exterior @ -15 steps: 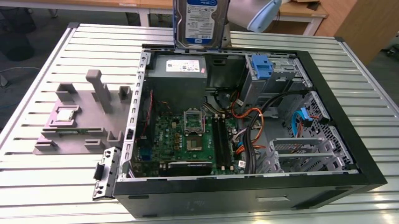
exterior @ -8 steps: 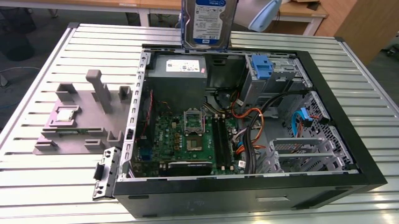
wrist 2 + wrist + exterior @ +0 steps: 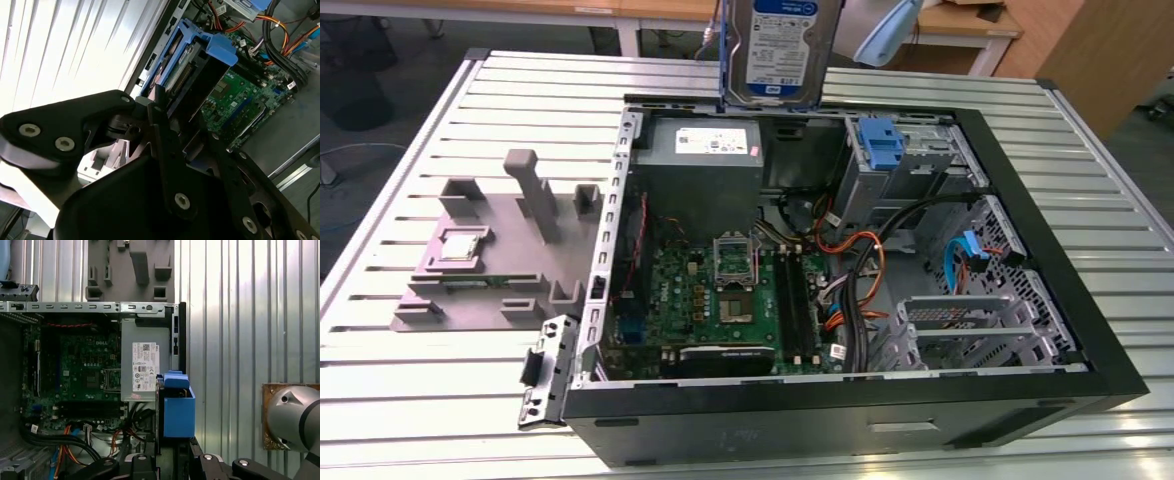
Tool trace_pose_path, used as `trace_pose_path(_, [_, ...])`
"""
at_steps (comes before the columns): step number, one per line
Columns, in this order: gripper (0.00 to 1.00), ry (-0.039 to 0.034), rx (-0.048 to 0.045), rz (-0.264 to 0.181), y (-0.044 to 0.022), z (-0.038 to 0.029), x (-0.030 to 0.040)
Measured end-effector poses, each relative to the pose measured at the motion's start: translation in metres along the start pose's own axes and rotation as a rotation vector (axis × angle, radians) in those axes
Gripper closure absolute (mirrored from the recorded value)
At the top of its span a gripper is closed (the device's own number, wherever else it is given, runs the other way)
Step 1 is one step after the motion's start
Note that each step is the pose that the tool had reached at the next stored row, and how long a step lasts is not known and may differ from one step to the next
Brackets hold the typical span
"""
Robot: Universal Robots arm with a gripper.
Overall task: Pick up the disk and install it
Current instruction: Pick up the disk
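Gripper w/ blue-label disk over PC case

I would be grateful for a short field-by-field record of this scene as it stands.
gripper: in the second wrist view the gripper is shut on the disk
disk: held on edge in the air above the far rim of the computer case, label facing the exterior view
computer case: open, lying on its side on the table
tray: the grey tray lies beside the case, on the exterior view's left
chip: a square chip sits on the tray
task state: disk picked up, not yet installed
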State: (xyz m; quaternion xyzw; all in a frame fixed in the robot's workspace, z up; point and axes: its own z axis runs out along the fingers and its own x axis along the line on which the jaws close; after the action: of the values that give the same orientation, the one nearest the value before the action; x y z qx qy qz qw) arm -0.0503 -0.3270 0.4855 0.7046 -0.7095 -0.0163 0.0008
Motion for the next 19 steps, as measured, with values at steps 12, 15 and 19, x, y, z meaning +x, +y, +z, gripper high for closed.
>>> trace_pose_path(12, [0.65,-0.0001,0.0001,0.0,-0.0001,0.0025,0.0057])
trace_pose_path(15, [0.65,0.0,0.0,0.0,-0.0001,0.0028,0.007])
trace_pose_path(19, [0.65,0.0,0.0,0.0,-0.0003,0.0031,0.0097])
